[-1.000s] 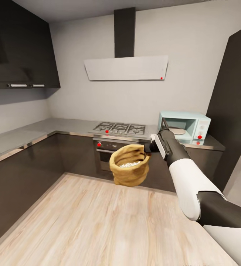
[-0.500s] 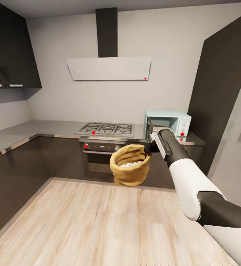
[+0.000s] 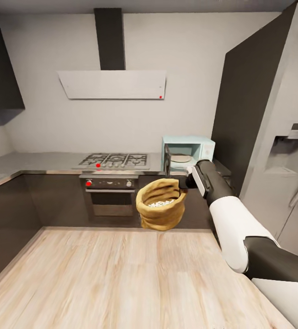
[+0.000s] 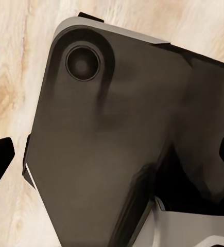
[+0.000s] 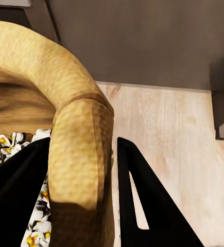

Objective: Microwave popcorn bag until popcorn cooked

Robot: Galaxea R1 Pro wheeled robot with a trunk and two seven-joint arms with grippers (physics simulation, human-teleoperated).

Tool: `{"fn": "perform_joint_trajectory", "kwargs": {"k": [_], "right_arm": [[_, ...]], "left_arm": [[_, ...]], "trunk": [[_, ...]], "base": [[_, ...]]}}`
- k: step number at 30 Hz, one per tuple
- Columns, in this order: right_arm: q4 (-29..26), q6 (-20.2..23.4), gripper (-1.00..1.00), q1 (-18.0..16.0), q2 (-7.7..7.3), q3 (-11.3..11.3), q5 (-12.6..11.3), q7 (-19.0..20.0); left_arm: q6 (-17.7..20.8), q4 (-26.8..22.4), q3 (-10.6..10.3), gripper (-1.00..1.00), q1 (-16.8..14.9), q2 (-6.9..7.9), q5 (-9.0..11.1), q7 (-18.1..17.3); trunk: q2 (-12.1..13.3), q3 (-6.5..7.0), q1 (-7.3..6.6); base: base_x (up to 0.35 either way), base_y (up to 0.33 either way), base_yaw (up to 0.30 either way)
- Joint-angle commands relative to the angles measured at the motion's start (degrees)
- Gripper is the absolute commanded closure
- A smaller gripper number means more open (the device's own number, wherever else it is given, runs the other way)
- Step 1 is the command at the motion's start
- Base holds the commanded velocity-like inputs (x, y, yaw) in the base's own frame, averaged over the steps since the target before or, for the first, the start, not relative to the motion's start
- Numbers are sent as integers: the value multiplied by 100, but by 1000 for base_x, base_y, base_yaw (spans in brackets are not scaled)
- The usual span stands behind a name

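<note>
Popcorn bag carried in the air toward the open microwave.

The right gripper (image 5: pixel 81 195) is clamped on the rolled rim of the popcorn bag (image 3: pixel 161 210), one finger inside and one outside, holding it clear of the wood floor (image 3: pixel 121 278) in front of the oven (image 3: pixel 109 194). Popcorn (image 3: pixel 161 203) lies inside the bag. The microwave (image 3: pixel 188 151) sits at the countertop's (image 3: pixel 39 162) right end, its door ajar. The left gripper is open.

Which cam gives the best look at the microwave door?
Head view: the microwave stands on the countertop, door swung open. The right wrist view shows the right pincer clamping the popcorn bag rim; the left wrist view shows robot body and floor.
</note>
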Motion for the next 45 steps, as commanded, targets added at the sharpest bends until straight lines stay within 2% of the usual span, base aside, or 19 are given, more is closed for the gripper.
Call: {"fn": "perform_joint_trajectory", "kwargs": {"k": [1, 15, 32, 45], "right_arm": [[-3, 17, 100, -5, 7, -33, 46, 30], [-6, 17, 100, -5, -53, -33, 46, 38], [-6, 17, 100, -5, -57, -30, 46, 38], [-2, 17, 100, -5, -57, -29, 34, 87]], "left_arm": [[-11, -6, 5, -100, 2, -1, 28, -3], [-11, -6, 10, -100, 3, -1, 28, -3], [-11, -6, 10, -100, 3, -1, 28, -3], [-11, -6, 10, -100, 3, -1, 28, -3]], "trunk": [[-4, -7, 0], [-4, -7, 0], [-4, -7, 0], [-4, -7, 0]], "base": [[0, 0, -242], [0, 0, -242], [0, 0, -241], [0, 0, -19]]}}
